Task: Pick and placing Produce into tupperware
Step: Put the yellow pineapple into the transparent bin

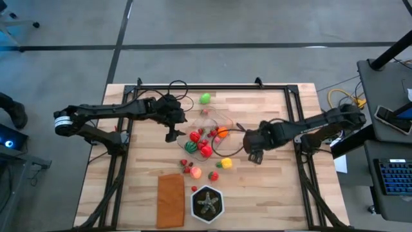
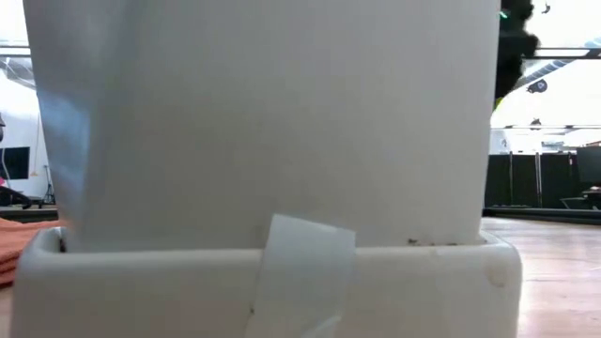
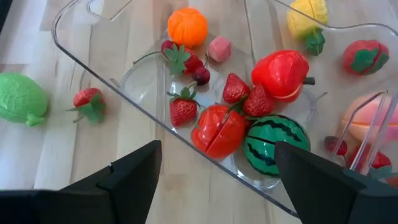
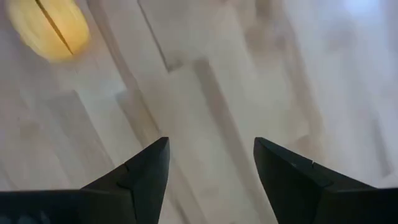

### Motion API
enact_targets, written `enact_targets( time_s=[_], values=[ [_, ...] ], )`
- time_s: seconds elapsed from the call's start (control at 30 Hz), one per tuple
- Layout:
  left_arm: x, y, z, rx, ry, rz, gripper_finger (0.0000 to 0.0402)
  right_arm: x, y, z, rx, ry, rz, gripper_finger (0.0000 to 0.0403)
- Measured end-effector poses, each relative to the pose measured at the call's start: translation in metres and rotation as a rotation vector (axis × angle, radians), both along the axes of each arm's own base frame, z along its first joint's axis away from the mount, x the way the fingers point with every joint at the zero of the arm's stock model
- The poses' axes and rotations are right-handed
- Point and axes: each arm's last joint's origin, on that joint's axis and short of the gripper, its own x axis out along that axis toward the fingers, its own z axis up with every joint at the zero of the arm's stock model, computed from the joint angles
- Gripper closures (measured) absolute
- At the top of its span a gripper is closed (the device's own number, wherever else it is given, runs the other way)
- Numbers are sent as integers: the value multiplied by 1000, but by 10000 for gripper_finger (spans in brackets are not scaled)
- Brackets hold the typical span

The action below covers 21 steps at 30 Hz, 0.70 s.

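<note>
The clear tupperware [image 1: 207, 114] sits mid-table and holds a tomato [image 3: 217, 130], a striped watermelon [image 3: 273, 146], a red pepper [image 3: 281, 73], an orange [image 3: 188, 26] and strawberries [image 3: 183, 109]. More produce lies on the wood around it: a green fruit [image 1: 205, 98], a yellow piece [image 1: 226, 163], a peach [image 1: 195, 172] and a strawberry [image 3: 89, 102]. My left gripper [image 1: 172, 135] [image 3: 217, 150] hovers open at the container's left wall [image 3: 112, 81]. My right gripper [image 1: 255, 156] [image 4: 211, 146] is open over bare wood to the container's right, near the yellow piece [image 4: 53, 28].
A flat orange-brown rectangle [image 1: 170, 200] and a green star-shaped plant in a white hexagonal pot [image 1: 207, 203] lie near the table's near edge. A black frame [image 1: 212, 86] borders the table. A white object [image 2: 272, 169] fills most of the low view.
</note>
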Motion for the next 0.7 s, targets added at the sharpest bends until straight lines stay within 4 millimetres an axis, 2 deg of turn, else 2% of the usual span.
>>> enact_targets(
  time_s=[0.1,0.2,0.33,0.47,0.7],
  values=[
    [0,0,-1,4,6,5,105,0,9,-16,68,-47,-39,177],
    [0,1,-2,11,17,12,105,9,22,-22,106,-157,17,173],
    [-3,0,-4,3,52,15,105,17,40,-27,32,-252,134,158],
    [-5,0,-5,-5,71,18,105,22,52,-37,-38,-264,174,126],
    [-6,3,-5,-6,72,30,105,32,60,-56,-42,-253,187,56]
  ],
)
